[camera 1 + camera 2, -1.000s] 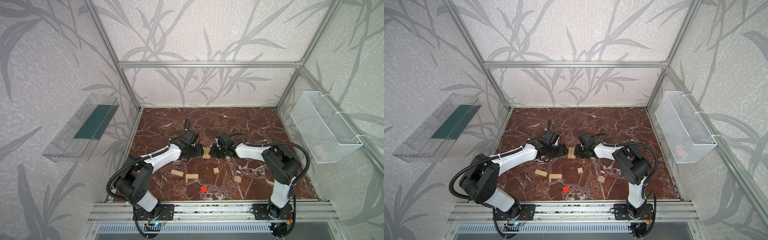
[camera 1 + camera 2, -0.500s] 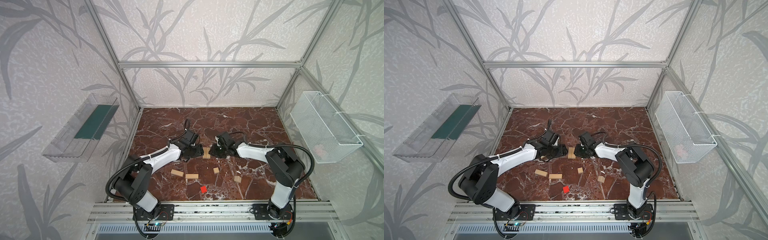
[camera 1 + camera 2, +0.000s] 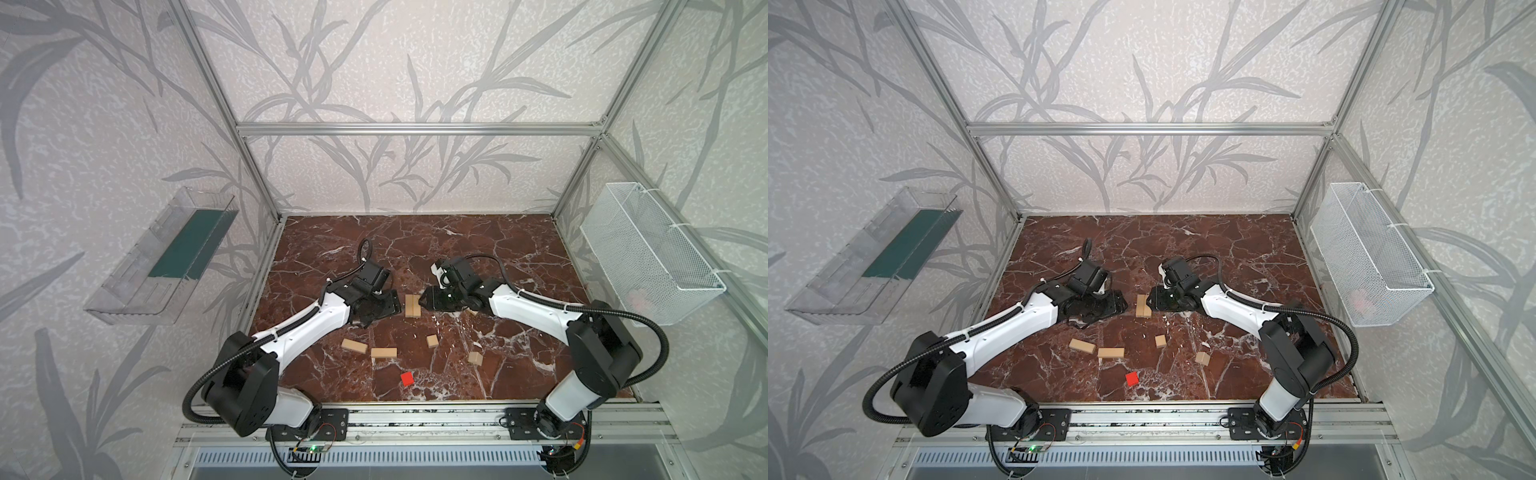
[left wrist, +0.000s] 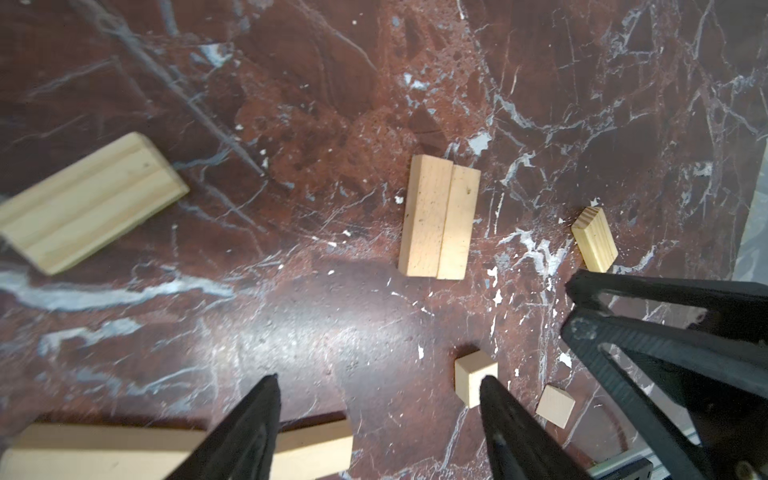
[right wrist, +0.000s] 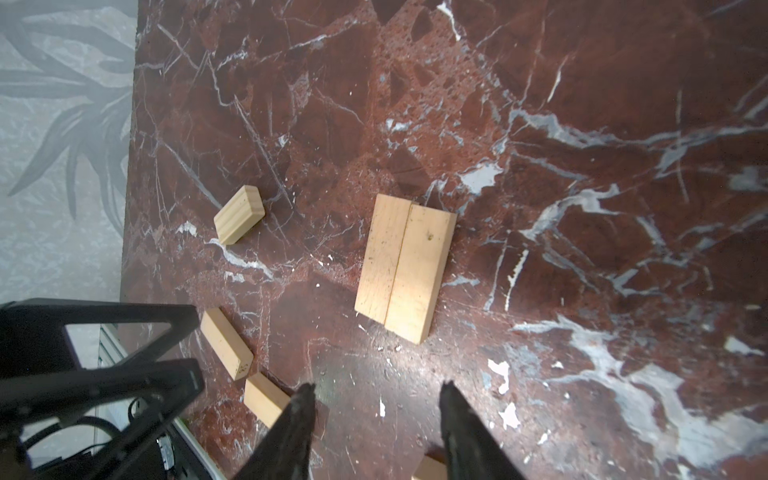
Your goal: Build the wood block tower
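While paired bars (image 3: 412, 306) lie between spread left end effector (image 4: 379, 377) and spread right end effector (image 5: 378, 384), red cube (image 3: 407, 378) well apart

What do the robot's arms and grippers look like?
The left arm and right arm have white shells, black joints and black ribbed cable hoses. The left gripper and right gripper have black, tapering fingers with triangular cut-outs.
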Available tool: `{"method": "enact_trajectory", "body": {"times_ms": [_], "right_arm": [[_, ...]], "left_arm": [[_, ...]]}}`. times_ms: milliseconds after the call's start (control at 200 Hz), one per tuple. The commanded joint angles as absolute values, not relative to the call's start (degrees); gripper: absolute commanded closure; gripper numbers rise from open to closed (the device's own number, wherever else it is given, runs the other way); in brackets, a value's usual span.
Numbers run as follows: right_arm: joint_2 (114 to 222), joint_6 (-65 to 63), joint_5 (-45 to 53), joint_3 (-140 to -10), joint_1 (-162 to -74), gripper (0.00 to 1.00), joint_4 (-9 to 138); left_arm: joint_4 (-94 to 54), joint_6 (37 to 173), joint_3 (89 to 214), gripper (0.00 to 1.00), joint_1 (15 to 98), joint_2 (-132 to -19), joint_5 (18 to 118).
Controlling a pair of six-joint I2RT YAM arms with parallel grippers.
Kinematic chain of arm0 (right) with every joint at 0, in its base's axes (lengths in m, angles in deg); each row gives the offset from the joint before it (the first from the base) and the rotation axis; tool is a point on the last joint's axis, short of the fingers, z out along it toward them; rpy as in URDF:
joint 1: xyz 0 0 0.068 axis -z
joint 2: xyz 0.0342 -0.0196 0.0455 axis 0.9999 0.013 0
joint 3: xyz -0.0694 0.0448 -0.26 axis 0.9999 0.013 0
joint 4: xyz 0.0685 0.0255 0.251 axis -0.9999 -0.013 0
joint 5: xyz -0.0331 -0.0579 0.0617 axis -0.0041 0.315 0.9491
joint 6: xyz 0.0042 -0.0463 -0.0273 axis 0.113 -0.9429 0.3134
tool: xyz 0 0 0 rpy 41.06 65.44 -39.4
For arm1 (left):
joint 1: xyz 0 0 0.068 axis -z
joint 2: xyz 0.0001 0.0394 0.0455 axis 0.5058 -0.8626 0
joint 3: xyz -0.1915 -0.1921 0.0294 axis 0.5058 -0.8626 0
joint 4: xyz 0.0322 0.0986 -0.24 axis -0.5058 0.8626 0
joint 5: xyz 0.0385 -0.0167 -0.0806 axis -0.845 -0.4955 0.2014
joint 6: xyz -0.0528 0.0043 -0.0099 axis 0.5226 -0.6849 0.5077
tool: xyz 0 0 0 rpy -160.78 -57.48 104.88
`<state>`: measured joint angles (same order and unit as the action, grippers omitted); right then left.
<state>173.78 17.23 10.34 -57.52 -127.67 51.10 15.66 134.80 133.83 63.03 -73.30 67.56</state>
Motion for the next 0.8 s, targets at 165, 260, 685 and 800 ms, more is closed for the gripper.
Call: {"method": "enact_trajectory", "body": {"times_ms": [165,260,685,800], "right_arm": [[169.0,10.7,12.6,-55.6,-128.9,0.42,46.0],[168.2,10.2,12.7,-54.1,-130.6,0.41,46.4],[165.5,11.9,11.6,-48.1,-136.9,0.39,48.2],[165.2,11.9,11.2,-47.8,-136.9,0.39,48.2]], "left_arm": [[28.4,144.0,129.9,0.21,63.2,-64.4,59.9],[30.0,147.8,127.2,0.2,63.1,-61.7,58.1],[25.3,162.7,115.2,0.17,63.0,-54.9,56.8],[24.1,163.2,114.5,0.17,62.7,-55.1,54.9]]}}
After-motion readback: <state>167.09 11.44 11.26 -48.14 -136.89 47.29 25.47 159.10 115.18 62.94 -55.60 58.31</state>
